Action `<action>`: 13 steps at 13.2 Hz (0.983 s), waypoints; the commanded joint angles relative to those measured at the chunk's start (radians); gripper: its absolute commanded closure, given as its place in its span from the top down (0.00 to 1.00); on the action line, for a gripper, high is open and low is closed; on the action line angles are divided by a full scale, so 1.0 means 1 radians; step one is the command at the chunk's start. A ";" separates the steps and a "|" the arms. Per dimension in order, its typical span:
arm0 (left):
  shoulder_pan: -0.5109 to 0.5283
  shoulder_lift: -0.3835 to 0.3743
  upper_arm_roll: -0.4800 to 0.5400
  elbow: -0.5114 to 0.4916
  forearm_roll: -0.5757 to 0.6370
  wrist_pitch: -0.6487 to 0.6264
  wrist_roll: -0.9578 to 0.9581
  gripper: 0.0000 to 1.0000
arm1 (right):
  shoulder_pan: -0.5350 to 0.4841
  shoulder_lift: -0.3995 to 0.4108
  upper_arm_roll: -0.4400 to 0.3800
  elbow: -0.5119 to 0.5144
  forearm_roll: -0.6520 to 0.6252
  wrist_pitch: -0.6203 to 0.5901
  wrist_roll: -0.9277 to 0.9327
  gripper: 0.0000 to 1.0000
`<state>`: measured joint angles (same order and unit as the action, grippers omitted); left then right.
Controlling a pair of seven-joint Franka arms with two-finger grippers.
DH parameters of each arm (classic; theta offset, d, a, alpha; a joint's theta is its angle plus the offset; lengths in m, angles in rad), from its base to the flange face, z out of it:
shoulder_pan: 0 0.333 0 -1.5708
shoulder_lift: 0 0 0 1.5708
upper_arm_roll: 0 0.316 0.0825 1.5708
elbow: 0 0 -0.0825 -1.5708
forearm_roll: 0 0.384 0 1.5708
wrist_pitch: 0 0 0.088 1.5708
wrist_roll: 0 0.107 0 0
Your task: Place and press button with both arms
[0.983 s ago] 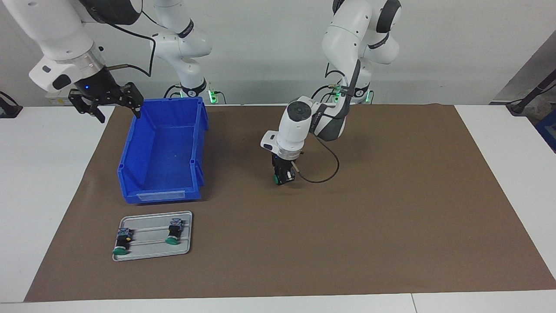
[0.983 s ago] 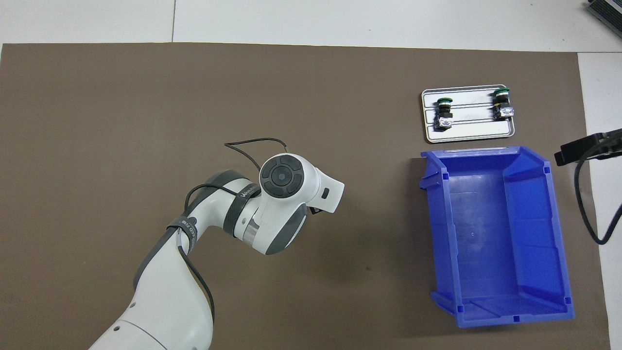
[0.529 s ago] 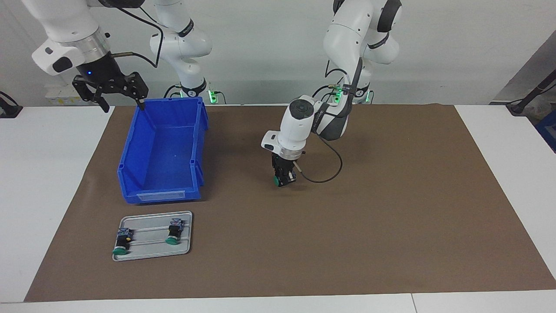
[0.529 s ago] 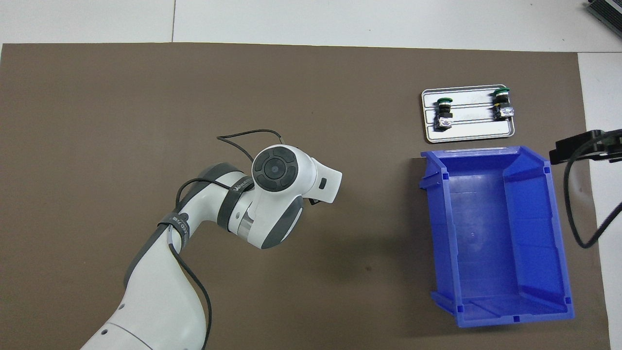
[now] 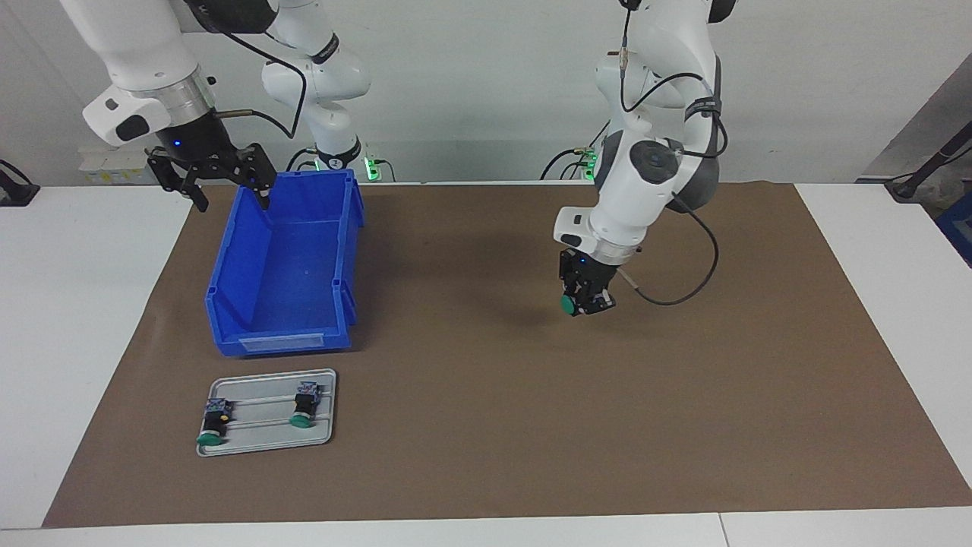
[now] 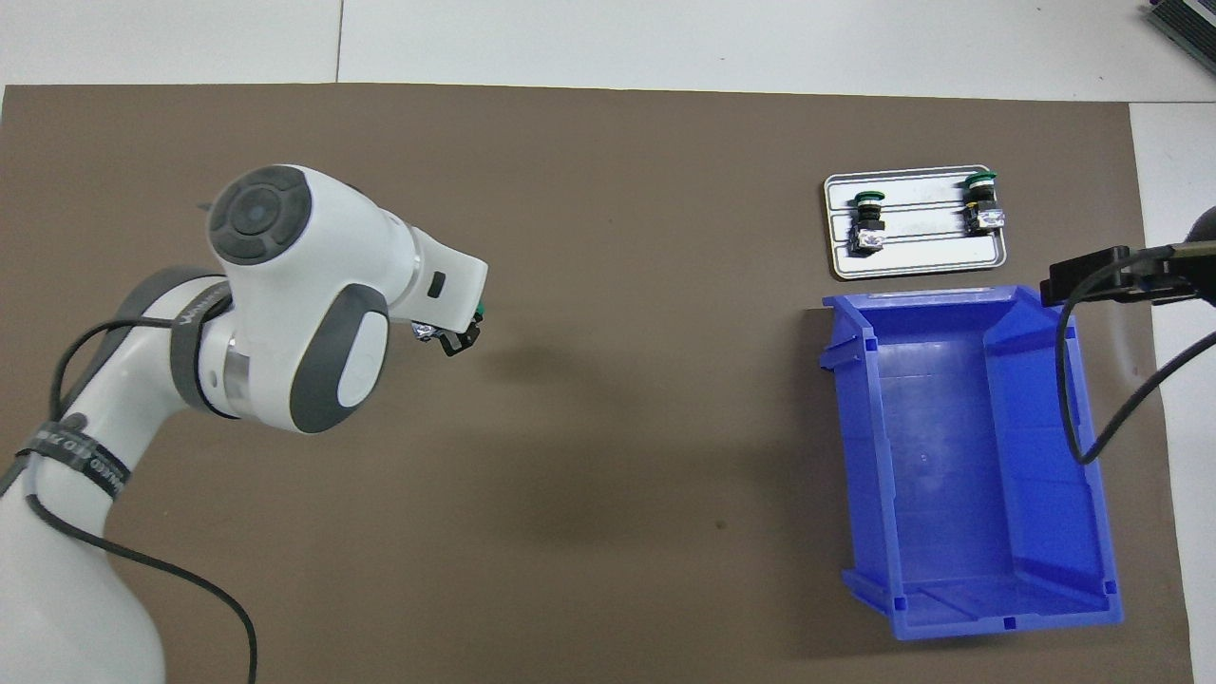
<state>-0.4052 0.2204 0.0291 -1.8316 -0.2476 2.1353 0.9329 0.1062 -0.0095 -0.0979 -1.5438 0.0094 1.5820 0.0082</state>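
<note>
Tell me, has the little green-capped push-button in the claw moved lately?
Yes. The green-capped push-button, held by the left gripper, went away from the blue plastic bin.

White bench [image 5: 91, 304] carried brown mat [image 5: 683, 425] nearly edge to edge. Plain pale wall [image 5: 471, 91] rose along bench's robot-side edge. Lighting even.

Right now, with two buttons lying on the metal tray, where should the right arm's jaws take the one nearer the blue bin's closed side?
Probably by the black body of the button, between its green cap and terminal block, coming straight down. It lies on its side on the tray, cap pointing away from the robots, so the jaws should close across its length. The right gripper hangs open over the bin.
</note>
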 commanded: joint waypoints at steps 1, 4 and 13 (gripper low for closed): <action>0.100 -0.073 -0.009 -0.096 -0.120 -0.015 0.154 0.00 | -0.013 -0.035 0.004 -0.042 0.006 0.032 0.009 0.98; 0.207 -0.096 -0.008 -0.159 -0.189 0.000 0.292 0.00 | -0.005 -0.035 0.004 -0.039 0.004 0.007 -0.002 0.99; 0.273 -0.170 -0.011 -0.460 -0.937 0.233 0.933 0.00 | -0.006 -0.035 0.004 -0.039 0.004 0.007 0.001 0.99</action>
<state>-0.1014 0.0939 0.0207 -2.2062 -1.0330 2.3092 1.7475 0.1055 -0.0180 -0.0985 -1.5528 0.0094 1.5858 0.0082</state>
